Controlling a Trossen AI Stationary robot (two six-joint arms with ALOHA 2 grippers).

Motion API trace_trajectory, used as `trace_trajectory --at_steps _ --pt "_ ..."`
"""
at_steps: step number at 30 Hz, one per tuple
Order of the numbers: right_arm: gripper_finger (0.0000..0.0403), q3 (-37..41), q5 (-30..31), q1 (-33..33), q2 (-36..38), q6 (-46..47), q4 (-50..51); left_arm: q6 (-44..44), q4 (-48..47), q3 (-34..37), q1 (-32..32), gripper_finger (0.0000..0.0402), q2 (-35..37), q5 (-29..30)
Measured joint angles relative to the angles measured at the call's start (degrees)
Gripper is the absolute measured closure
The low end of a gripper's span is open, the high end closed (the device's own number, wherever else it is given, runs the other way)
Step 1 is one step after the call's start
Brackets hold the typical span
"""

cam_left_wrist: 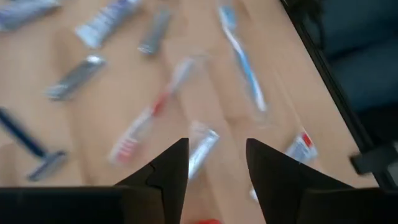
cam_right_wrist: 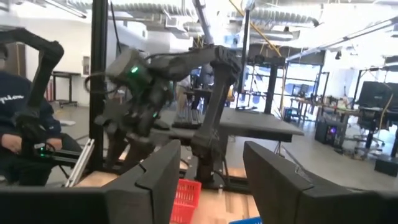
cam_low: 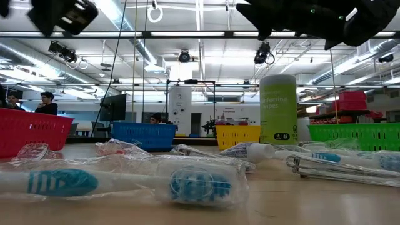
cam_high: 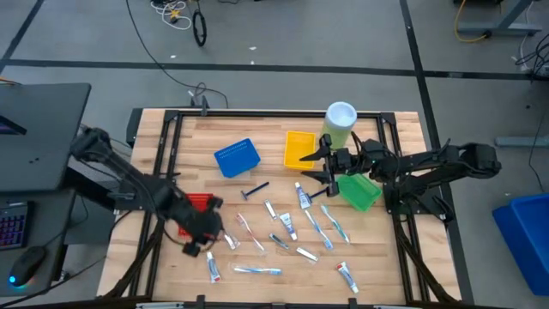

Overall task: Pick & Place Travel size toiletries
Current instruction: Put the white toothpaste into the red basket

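Note:
The travel size toiletries lie scattered on the wooden table's near middle: white mini tubes, wrapped toothbrushes and a dark razor. My left gripper hangs open above the pile's left end, slanting down, by the red tray. In its wrist view the left gripper has a small silver-white tube and a red-marked toothbrush below its fingers, untouched. My right gripper stands open and level above the table between the yellow tray and the green tray; the right gripper holds nothing.
A blue tray sits at the far left of centre, and a tall pale-green canister with a white lid stands by the yellow tray. A black frame rail runs around the tabletop. People show in the room beyond.

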State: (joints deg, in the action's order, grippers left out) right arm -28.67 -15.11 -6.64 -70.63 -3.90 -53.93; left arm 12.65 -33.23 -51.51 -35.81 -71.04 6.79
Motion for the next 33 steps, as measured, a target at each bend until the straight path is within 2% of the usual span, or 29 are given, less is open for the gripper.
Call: trace_trajectory --at_steps 5,14,17,22,27,33 --pt "0.0227 0.0 0.0 1.16 -0.02 -0.2 -1.23 -4.49 1.66 0.0 -6.24 0.0223 -8.13 -0.16" --pt "0.0242 0.0 -0.07 4.87 0.0 -5.46 -4.23 -3.02 6.42 0.0 -11.93 0.0223 -18.91 -3.96" --pt "0.0245 0.0 -0.07 5.48 0.0 -7.02 -5.37 -3.32 7.25 0.0 -13.08 0.0223 -20.62 -3.69" --pt "0.0247 0.0 -0.06 5.67 0.0 -7.76 -6.89 -6.65 7.57 0.02 -14.07 0.0223 -21.01 1.34" --pt "0.024 0.0 -0.02 5.67 0.0 -7.88 -6.78 -9.65 7.67 0.33 -14.23 0.0223 -21.01 -1.56" --pt "0.0232 0.0 -0.02 5.67 0.0 -8.63 -6.78 -12.11 8.11 1.15 -14.13 0.0223 -21.01 -0.05"
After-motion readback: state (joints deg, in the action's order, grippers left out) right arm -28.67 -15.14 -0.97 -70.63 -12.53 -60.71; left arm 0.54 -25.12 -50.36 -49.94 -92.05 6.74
